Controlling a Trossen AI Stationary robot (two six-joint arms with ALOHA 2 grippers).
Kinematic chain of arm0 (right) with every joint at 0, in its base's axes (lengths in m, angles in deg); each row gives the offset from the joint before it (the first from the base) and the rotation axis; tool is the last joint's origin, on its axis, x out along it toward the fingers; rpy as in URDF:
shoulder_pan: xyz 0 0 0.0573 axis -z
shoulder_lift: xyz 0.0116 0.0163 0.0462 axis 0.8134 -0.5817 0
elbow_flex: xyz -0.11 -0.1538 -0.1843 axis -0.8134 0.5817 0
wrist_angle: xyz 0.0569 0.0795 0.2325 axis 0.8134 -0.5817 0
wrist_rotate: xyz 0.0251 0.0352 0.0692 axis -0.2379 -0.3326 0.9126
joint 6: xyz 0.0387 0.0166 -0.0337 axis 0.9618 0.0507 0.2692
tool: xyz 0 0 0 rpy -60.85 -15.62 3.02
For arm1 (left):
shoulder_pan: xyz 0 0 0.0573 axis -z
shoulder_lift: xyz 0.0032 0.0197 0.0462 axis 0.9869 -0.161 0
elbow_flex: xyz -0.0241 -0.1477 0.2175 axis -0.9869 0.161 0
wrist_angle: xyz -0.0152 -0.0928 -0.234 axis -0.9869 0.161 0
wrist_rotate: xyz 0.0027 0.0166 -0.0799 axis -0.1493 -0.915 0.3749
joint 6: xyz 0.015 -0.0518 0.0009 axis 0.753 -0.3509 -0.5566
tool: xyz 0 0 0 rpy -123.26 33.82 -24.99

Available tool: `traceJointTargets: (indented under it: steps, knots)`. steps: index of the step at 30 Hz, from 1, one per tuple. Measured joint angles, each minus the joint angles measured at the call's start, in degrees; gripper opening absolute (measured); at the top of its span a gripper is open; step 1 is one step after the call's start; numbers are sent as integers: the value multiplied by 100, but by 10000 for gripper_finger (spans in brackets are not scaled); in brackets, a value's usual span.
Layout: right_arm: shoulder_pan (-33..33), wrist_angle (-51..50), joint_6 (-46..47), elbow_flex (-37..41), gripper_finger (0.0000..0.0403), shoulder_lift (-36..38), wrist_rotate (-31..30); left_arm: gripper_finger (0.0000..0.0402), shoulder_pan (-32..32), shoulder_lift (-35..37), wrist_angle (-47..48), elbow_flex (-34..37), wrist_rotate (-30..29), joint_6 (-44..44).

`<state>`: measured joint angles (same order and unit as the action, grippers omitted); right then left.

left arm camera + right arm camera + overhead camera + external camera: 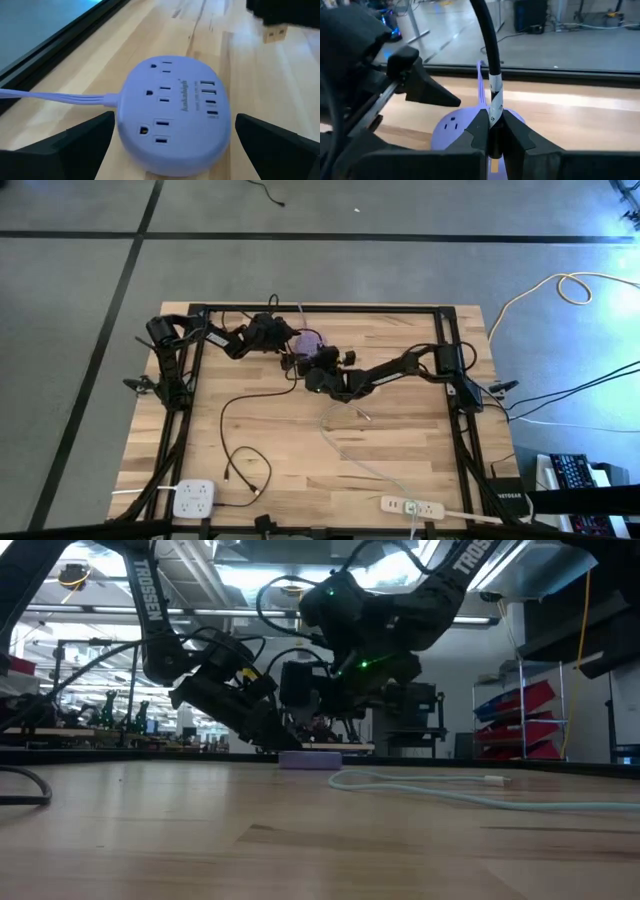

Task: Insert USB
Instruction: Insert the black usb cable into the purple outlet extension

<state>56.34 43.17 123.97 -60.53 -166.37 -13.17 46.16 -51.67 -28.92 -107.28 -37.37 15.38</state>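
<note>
One purple power strip (172, 115), four USB ports in a row. Right gripper (495, 137) clamped on one black cable (490, 65), plug end downward, axis upright. Left gripper (172, 150) fully open, straddling strip, empty.

Around your table you have grey floor (80, 330) crossed by dark lines (300, 236), a yellow cable (575, 285) coiled at two o'clock, and beyond the far edge a lit workshop with red and blue bins (525, 720) on a rack and ceiling lights (250, 575).
</note>
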Motion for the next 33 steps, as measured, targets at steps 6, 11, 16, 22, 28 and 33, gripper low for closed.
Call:
traceJointTargets:
  steps: [6,11,16,22,28,33]
  knots:
    - [31,-54,170,0,21,0,996,400,100,0,2,2,-52,4]
    - [-51,-620,616,0,37,2,1085,400,170,-2,2,2,-55,3]
    - [9,-607,642,0,39,2,1073,400,198,-1,7,2,-59,2]
    - [50,-686,633,0,41,2,1382,400,197,-2,28,2,-57,45]
    - [38,-722,631,0,41,2,1567,400,197,-1,35,2,-55,44]
    - [38,-738,629,0,42,2,1714,400,197,-2,35,2,-55,38]
